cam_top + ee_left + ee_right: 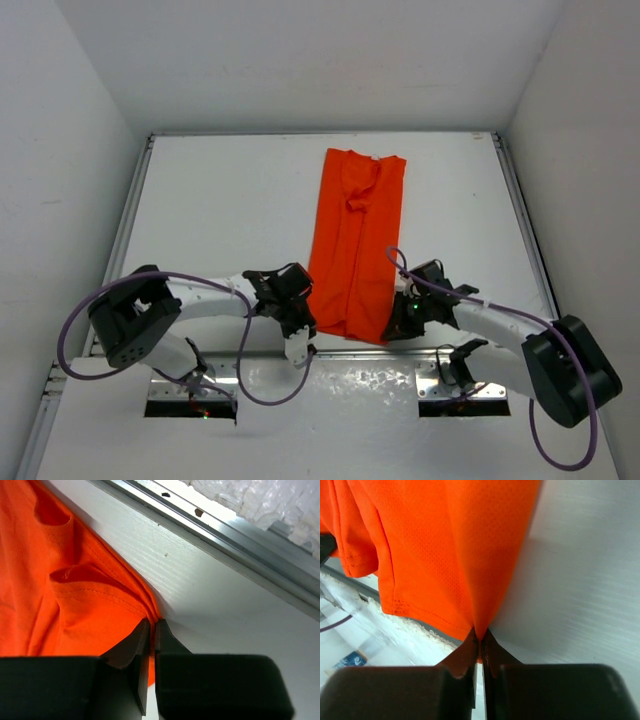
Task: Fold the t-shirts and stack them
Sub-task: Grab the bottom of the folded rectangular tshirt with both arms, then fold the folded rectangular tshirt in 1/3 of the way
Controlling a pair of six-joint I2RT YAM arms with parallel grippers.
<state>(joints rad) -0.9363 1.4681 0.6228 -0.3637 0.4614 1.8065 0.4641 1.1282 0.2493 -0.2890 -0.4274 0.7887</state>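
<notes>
Both left gripper [152, 623] and right gripper [480, 633] pinch t-shirt [355, 240].

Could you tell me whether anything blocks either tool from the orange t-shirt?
Nothing visible does: the left tool and right tool are each shut on the near hem of the plain orange-red cloth t-shirt.

Close view of an orange-red t-shirt [440, 545] with a fine mesh weave. A fold of the cloth is drawn down and pinched between the closed dark fingertips of the right gripper [479, 641]. Its stitched hem is seen lower left. A white table [585, 580] is shown at right.
</notes>
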